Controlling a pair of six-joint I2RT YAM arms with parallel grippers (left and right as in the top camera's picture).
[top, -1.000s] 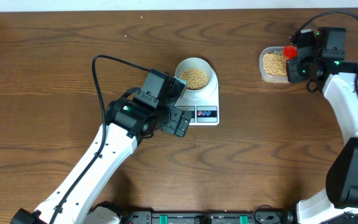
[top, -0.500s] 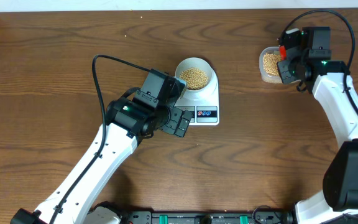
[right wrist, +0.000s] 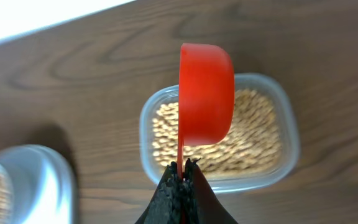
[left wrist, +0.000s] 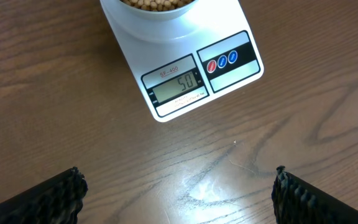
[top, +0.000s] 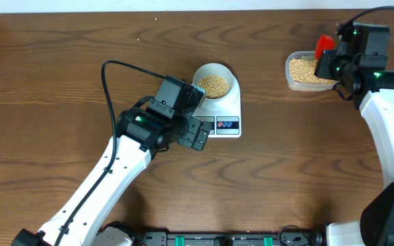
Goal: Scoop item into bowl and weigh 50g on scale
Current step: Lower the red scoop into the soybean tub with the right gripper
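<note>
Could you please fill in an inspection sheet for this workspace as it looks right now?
Surface: dark wooden table, grain visible.
Job's things: white scale reading 50 on its display; bowl on it, holding beans; clear tub with more beans; red scoop above the tub.
Clutter: nothing seen beyond a tiny pale speck, too small to identify.
Grippers: left gripper open, near the scale; right gripper shut on the scoop's handle.
Cables: black cable arcing over the table, left of the scale.
Surroundings: pale strip beyond the far edge; black hardware at the near edge.
</note>
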